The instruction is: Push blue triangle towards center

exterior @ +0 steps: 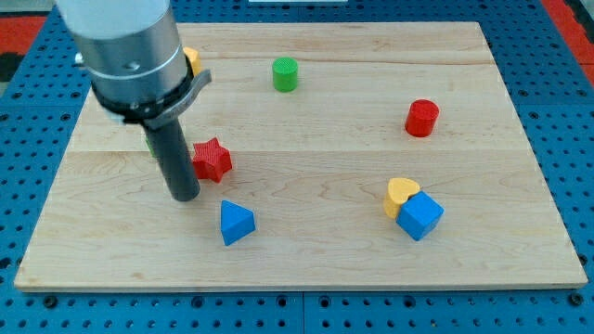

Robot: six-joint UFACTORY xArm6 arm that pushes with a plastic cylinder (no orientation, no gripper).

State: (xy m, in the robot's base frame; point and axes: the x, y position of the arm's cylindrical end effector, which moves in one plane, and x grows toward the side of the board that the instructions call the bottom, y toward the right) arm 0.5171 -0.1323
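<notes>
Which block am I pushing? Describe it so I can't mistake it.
Start at the wooden board's lower-left area, just below my tip and the red star. There sits the blue triangle. The other blue block, the blue cube, touches the yellow heart at right.

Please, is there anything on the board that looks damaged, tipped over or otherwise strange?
Nothing stands out. The blue triangle, red star, green cylinder, red cylinder, yellow heart and blue cube all sit flat and intact. My tip rests left of the star, above-left of the triangle.
</notes>
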